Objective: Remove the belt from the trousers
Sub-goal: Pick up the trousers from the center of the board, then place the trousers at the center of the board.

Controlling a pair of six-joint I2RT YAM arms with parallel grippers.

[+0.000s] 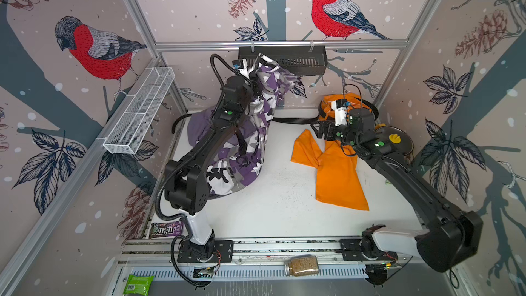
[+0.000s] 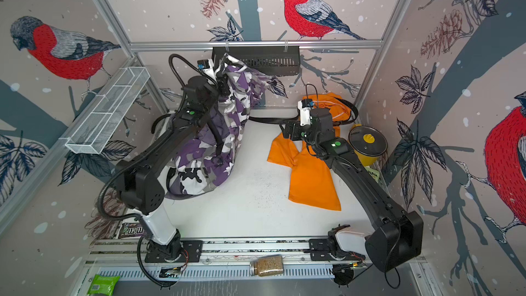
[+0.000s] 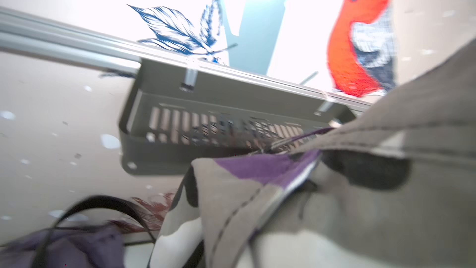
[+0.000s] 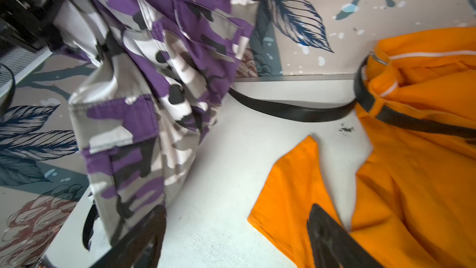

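The left gripper (image 1: 252,66) is clamped on the camouflage trousers (image 1: 244,149), holding them up beside the black basket (image 1: 299,61). The right gripper (image 4: 237,241) gapes wide and empty near the orange trousers (image 1: 336,172), whose black belt (image 1: 296,121) trails across the table (image 1: 279,200).

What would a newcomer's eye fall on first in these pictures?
First, the camouflage trousers, which the shut left gripper holds up near the black basket at the back. Next, the orange trousers lying on the white table, with a black belt running from their waistband toward the camouflage pair.
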